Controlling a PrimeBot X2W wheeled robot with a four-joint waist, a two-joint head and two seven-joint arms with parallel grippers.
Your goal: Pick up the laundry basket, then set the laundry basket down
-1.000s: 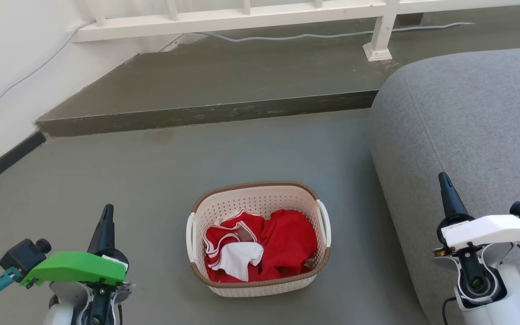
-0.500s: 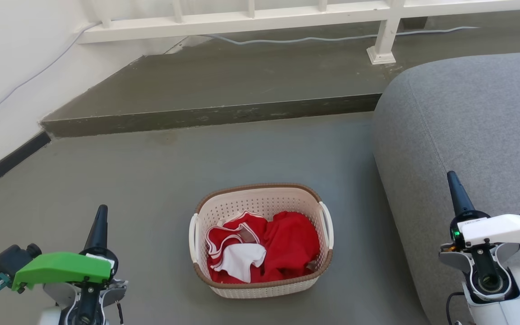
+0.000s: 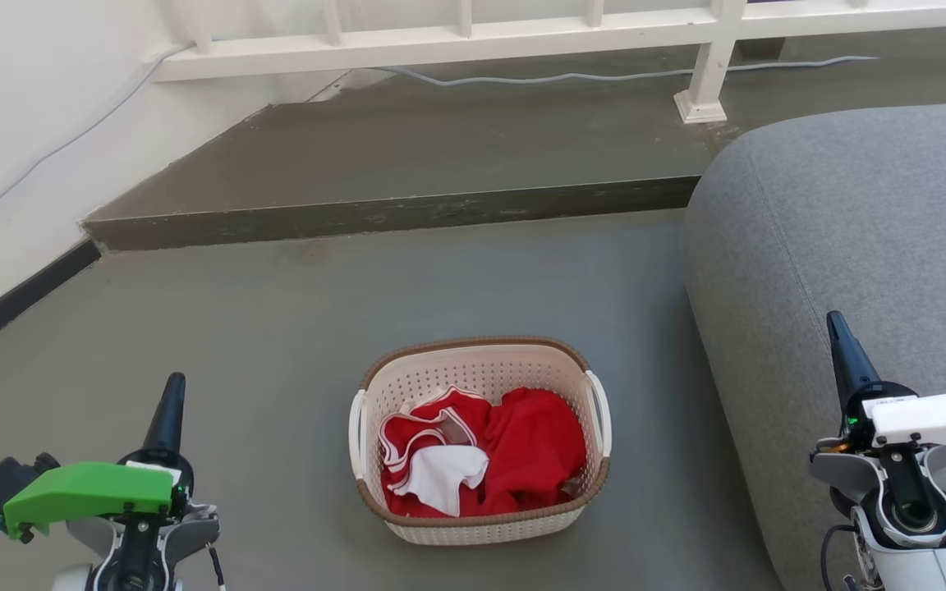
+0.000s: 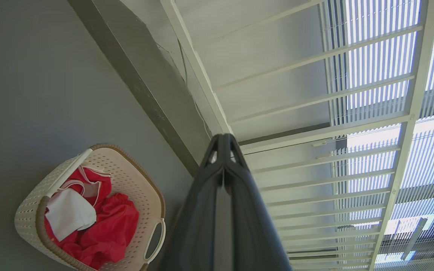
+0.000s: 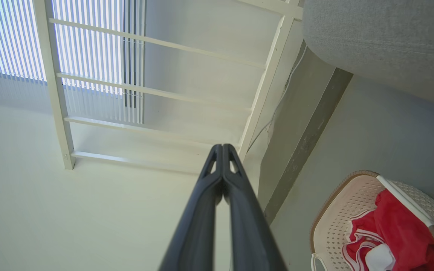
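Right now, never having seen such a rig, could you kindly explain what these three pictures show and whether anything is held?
This is a wheeled robot with two arms. The picture showing both arms comes from a camera on its head, looking down at the grey floor. At its lower left is the left gripper, with a green cover; at the lower right the right gripper, with a white one. The other two pictures come from cameras on each wrist, looking along that gripper's two dark fingers, which are pressed together and hold nothing. Between the arms the laundry basket stands on the floor, with red and white clothes inside. A grey sofa is at the robot's right.
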